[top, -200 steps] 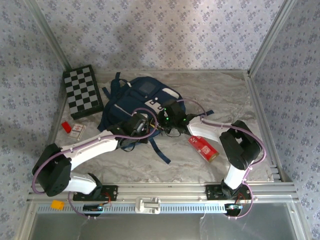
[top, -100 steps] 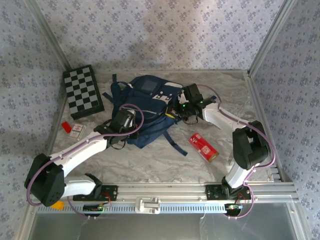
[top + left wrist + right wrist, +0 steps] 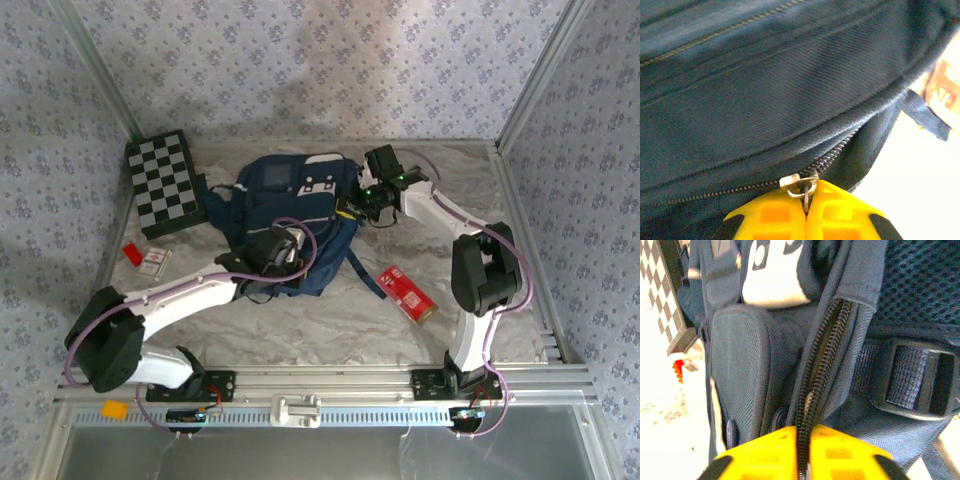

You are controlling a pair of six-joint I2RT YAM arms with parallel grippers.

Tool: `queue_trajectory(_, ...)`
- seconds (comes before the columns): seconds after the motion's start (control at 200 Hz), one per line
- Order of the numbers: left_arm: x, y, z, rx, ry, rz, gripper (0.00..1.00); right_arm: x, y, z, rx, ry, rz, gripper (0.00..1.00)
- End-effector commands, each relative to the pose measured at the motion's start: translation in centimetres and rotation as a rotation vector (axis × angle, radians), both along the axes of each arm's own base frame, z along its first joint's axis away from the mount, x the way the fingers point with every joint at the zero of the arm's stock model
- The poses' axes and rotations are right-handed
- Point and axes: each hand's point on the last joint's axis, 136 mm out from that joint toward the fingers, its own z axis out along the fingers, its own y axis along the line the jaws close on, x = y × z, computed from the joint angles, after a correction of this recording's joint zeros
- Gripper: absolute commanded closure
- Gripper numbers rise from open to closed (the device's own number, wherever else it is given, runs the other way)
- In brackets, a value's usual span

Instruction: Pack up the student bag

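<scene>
The student bag (image 3: 290,205), navy with white patches, lies in the middle of the table. My left gripper (image 3: 280,246) is at its near edge. In the left wrist view its yellow fingers (image 3: 770,215) are shut on the metal zipper pull (image 3: 801,183), with the zipper (image 3: 840,147) running up to the right. My right gripper (image 3: 364,203) is at the bag's right side. There its yellow fingers (image 3: 850,452) pinch the black zipper band (image 3: 822,360) of the bag (image 3: 737,375), next to a strap buckle (image 3: 912,377).
A folded chessboard (image 3: 165,183) lies at the back left, touching the bag's straps. A red box (image 3: 407,294) lies right of the bag's loose strap (image 3: 362,268). A small red item (image 3: 132,252) and a card pack (image 3: 155,262) sit at the left edge.
The right gripper has moved to the back right with the bag's edge. The left gripper is about where it was, still on the zipper pull.
</scene>
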Motion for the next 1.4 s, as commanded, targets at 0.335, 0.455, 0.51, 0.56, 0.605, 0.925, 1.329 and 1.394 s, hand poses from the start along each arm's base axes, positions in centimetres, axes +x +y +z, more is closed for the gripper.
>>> queue_trajectory(0.335,1.4,-2.2,1.3,-0.014,-0.035,-0.010,1.00,-8.4,0.6,0.2,0.100,0.043,-0.078,0.50)
queue_trajectory(0.455,1.2,-2.5,1.3,-0.023,-0.023,-0.018,1.00,-9.7,2.7,-0.6,0.195,0.061,-0.116,0.51)
queue_trajectory(0.51,1.1,-2.6,1.0,-0.030,-0.016,-0.021,1.00,-9.7,3.2,-1.1,0.205,0.071,-0.132,0.54)
queue_trajectory(0.56,1.0,-2.6,0.8,-0.032,-0.011,-0.019,1.00,-9.5,3.8,-1.3,0.224,0.066,-0.144,0.58)
queue_trajectory(0.605,0.9,-2.5,0.8,-0.032,-0.006,-0.020,1.00,-9.2,4.1,-1.5,0.234,0.068,-0.161,0.59)
queue_trajectory(0.925,0.7,-2.2,1.3,-0.026,-0.019,-0.027,1.00,-7.8,5.5,-2.2,0.220,0.048,-0.181,0.81)
queue_trajectory(1.329,1.9,6.5,-1.2,0.142,-0.038,0.215,1.00,-8.3,-4.6,-1.3,0.095,0.051,-0.174,1.00)
queue_trajectory(1.394,2.9,8.0,-0.8,0.167,-0.071,0.263,1.00,-7.3,-5.3,-0.8,0.131,0.042,-0.168,1.00)
